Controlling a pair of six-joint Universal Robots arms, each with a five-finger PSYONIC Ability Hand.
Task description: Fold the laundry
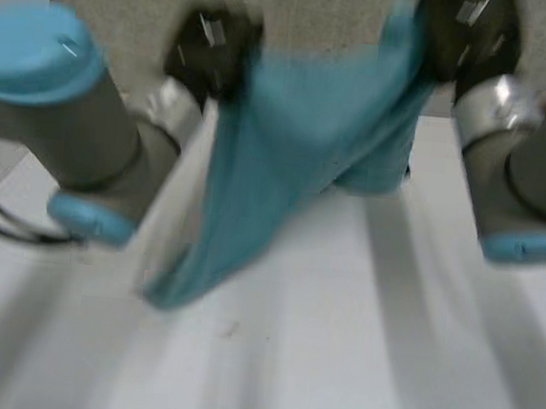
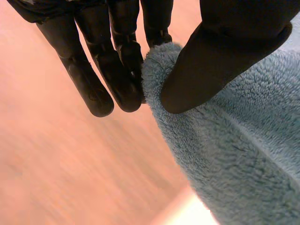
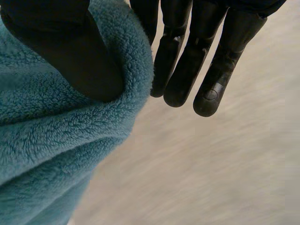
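Note:
A fluffy teal cloth (image 1: 306, 160) hangs in the air above the white table (image 1: 356, 346), stretched between both hands, its lower end drooping to the table at the left. My left hand (image 1: 210, 51) holds its upper left corner; in the left wrist view the thumb (image 2: 220, 61) pinches the cloth (image 2: 243, 150) against the straight fingers (image 2: 117, 70). My right hand (image 1: 465, 35) holds the upper right corner; in the right wrist view its thumb (image 3: 70, 51) presses the cloth (image 3: 56, 140) against the fingers (image 3: 187, 61).
A beige panel (image 1: 318, 12) stands behind the table's far edge. Both forearms (image 1: 79, 121) (image 1: 524, 179) reach out over the table at either side of the cloth.

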